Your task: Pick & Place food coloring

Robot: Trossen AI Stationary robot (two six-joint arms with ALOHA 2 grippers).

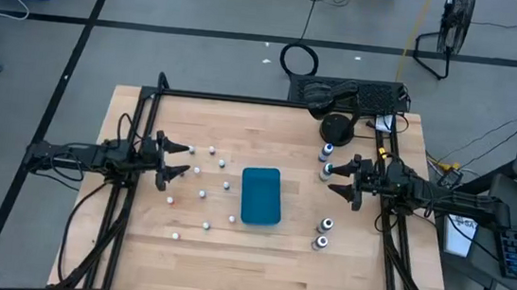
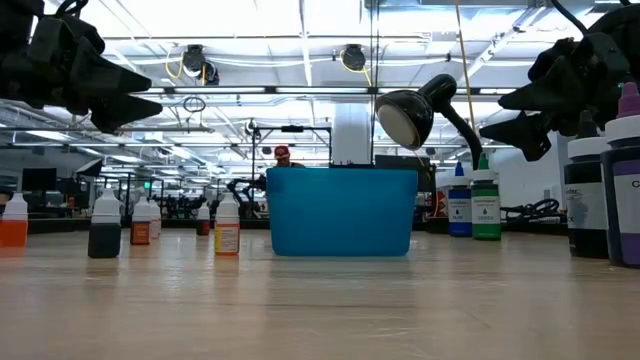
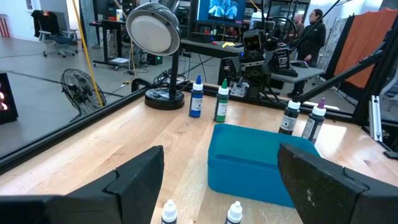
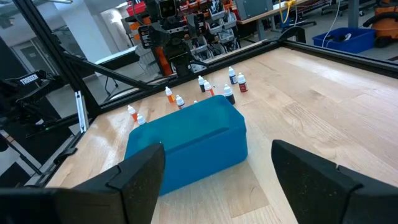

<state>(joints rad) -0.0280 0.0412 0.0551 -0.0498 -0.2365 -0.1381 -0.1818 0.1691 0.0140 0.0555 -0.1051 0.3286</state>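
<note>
Left gripper: my left gripper (image 1: pixel 179 159) hovers above the table's left side, fingers spread wide with nothing between them.
Right gripper: my right gripper (image 1: pixel 339 182) hangs over the right side, fingers likewise apart and empty, between the two bottle pairs.
Food coloring: the four food coloring bottles (image 1: pixel 326 162) stand upright right of the teal box (image 1: pixel 261 196), two near the desk lamp (image 1: pixel 336 129), two nearer the table's front edge (image 1: pixel 323 233).
Weight: I judge them light; a nudge from a finger could tip one.
Stiffness: they look like squeezable plastic, so I expect the body to give under a hard pinch.
Surface: smooth and round; I'd guess slippery against the pads.
Where to hold: I'd close across the dark body just under the white cap, keeping the bottle upright.
Shapes: slim cylinders with tapered white caps; the box is a rounded, open rectangular tub.
Other bottles: many smaller white-capped bottles (image 1: pixel 202 194) are scattered left of the box.
Table: pale wood-grain table (image 1: pixel 256 269), flat and matte, ringed by a dark frame.
</note>
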